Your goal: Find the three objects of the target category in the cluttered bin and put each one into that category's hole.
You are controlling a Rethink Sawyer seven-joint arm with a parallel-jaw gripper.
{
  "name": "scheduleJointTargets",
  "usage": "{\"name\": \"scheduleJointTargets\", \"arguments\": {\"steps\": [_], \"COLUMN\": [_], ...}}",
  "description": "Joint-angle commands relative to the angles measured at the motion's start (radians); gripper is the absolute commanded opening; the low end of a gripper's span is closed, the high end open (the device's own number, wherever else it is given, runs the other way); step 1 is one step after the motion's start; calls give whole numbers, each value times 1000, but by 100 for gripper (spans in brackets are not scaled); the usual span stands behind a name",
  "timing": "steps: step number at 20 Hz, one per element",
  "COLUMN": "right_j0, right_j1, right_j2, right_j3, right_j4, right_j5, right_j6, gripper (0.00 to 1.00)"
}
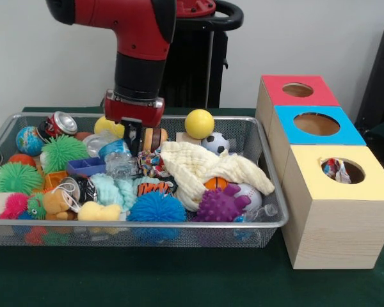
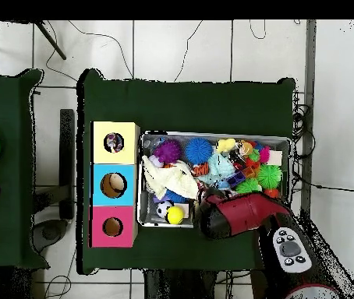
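Clutter fills a wire mesh bin (image 1: 6, 125) on a green table: spiky balls, a yellow ball (image 1: 199, 123), a cream muslin cloth (image 1: 205, 167), a soda can (image 1: 61, 123). The red arm's gripper (image 1: 134, 142) reaches down into the bin's far middle, beside a crumpled plastic bottle (image 1: 117, 157); whether its fingers are spread or pinching cannot be told. Right of the bin stand three wooden boxes, red (image 1: 297, 91), blue (image 1: 317, 125) and yellow (image 1: 371, 179); something colourful sits in the yellow box's hole (image 1: 341, 170).
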Motion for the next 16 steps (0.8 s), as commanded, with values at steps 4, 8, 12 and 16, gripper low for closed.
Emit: {"name": "scheduleJointTargets", "arguments": {"steps": [4, 8, 12, 16], "right_j0": [-7, -18, -19, -20], "right_j1": [4, 35, 71, 100], "right_j2": [17, 42, 65, 74], "right_j3": [-18, -6, 2, 4], "right_j4": [-121, -100, -72, -49], "right_j5": [47, -23, -92, -127], "right_j6": [-131, -56, 7, 36], "gripper": [0, 0, 0, 0]}}
